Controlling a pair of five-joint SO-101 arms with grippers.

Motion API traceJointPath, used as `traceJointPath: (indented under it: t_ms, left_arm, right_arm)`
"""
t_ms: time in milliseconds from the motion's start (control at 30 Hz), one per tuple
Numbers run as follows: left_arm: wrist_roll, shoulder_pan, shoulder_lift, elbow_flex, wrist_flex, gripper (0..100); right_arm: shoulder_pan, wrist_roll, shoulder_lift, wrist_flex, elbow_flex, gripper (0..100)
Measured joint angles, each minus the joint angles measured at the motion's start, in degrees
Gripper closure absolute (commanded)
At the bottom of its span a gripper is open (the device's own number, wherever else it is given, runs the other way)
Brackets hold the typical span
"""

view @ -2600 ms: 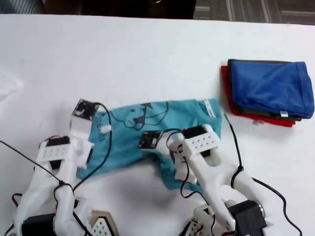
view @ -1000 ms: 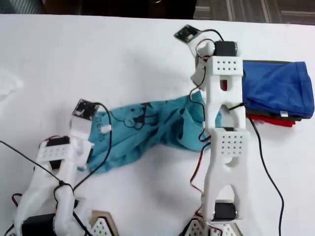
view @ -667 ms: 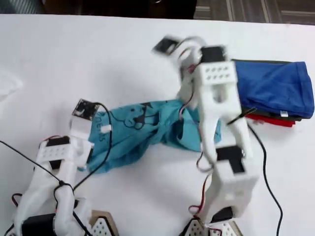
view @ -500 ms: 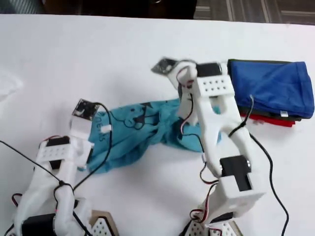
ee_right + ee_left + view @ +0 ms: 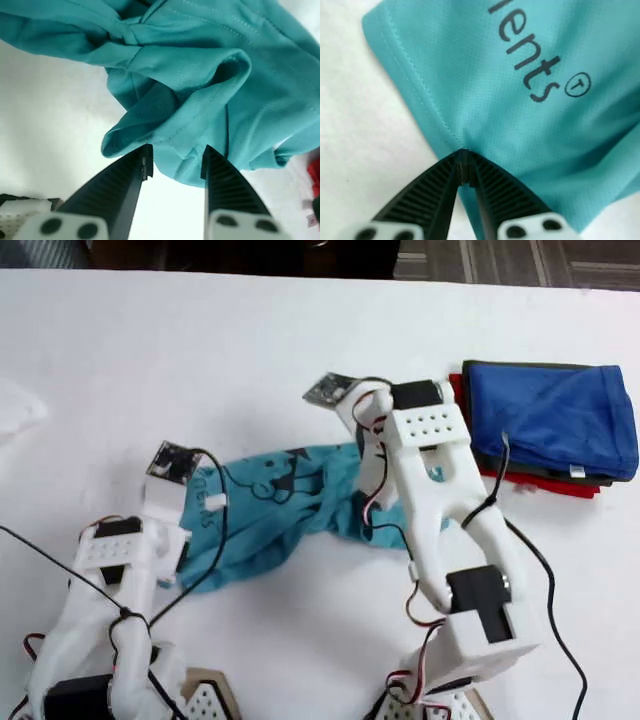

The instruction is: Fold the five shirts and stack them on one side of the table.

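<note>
High view: teal shirt (image 5: 262,512) partly under the right arm (image 5: 438,485); right tool (image 5: 175,160) parted, left tool (image 5: 464,167) clenched on it.

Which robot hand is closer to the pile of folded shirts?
Right. The right hand hovers over the teal shirt end beside the pile; the left hand pinches its far end.

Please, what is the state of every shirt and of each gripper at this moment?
teal shirt: unfolded, bunched up on the table.
stack of shirts: folded, blue on top, red at the bottom.
left gripper: shut on the teal shirt's hem.
right gripper: open, at a bunched fold of the teal shirt.
</note>
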Motion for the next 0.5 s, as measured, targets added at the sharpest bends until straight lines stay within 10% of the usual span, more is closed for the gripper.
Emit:
traceJointPath:
  t_ms: [500]
  left_arm:
    - [0.0, 0.0, 0.0, 0.0, 0.0, 97]
  right_arm:
    - [-0.88, -1.32, -0.79, -4.84, 4.75, 83.2]
